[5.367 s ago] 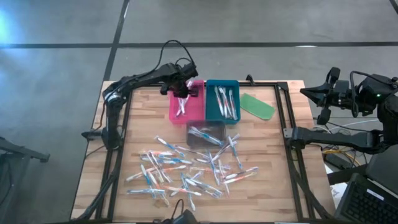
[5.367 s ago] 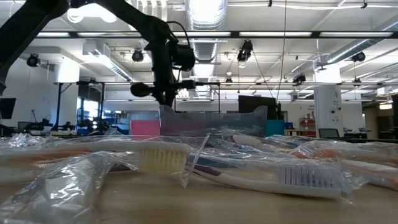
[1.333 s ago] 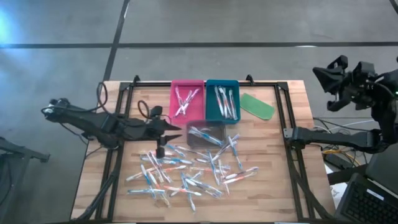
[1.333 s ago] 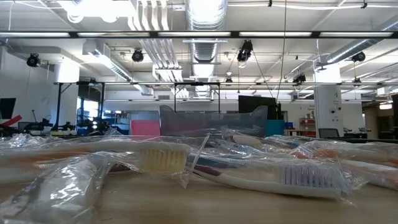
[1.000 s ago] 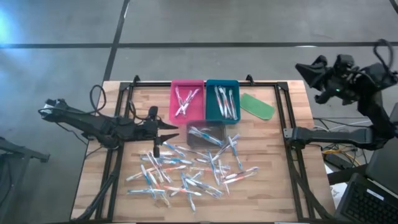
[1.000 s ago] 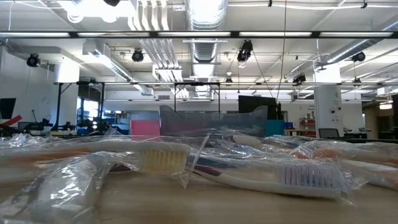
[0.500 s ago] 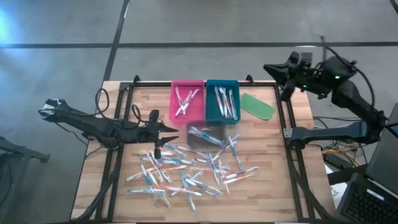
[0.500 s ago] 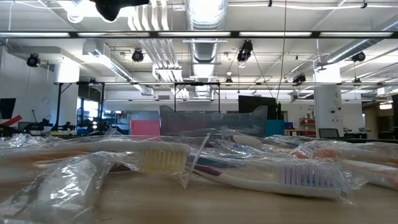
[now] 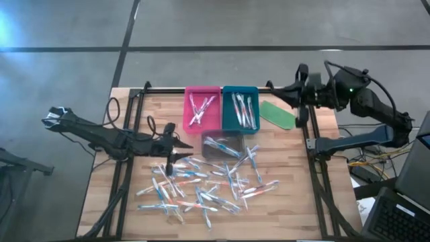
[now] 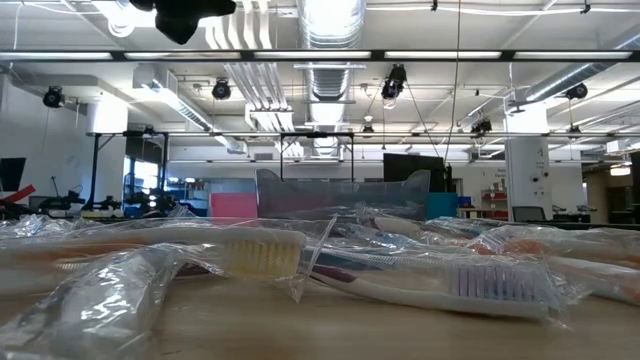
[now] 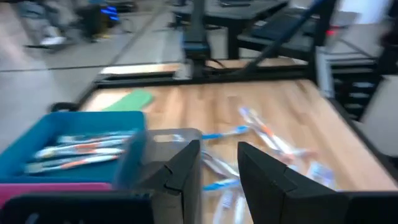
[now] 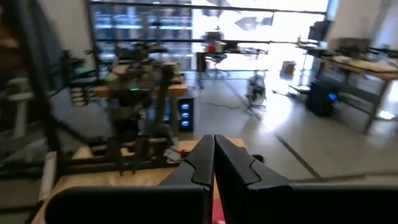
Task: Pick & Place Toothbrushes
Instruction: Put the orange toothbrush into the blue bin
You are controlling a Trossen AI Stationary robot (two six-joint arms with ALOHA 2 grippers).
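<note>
In the lower middle of the high view, dozens of slim whitish toothbrushes (image 9: 201, 185) with blue, orange and pink accents lie scattered in clear wrappers on the pale wooden slatted tabletop (image 9: 316, 202). At the pile's upper left edge the left pincer (image 9: 170, 161) hangs over the brushes, its two dark fingers (image 11: 186, 168) spread a little with nothing between them. Just above the pile, at centre frame, a clear plastic tray (image 9: 223, 144) holds a few brushes. Beyond it, two trays sit side by side, touching: a pink rectangular tray (image 9: 201, 111) on the left and a teal rectangular tray (image 9: 240, 109) on the right, each holding several brushes. Right of the teal tray lies a flat green oblong piece (image 9: 278, 114). At the upper right, over the tabletop's far right corner, the right pincer (image 9: 274, 89) is pressed together and empty.
</note>
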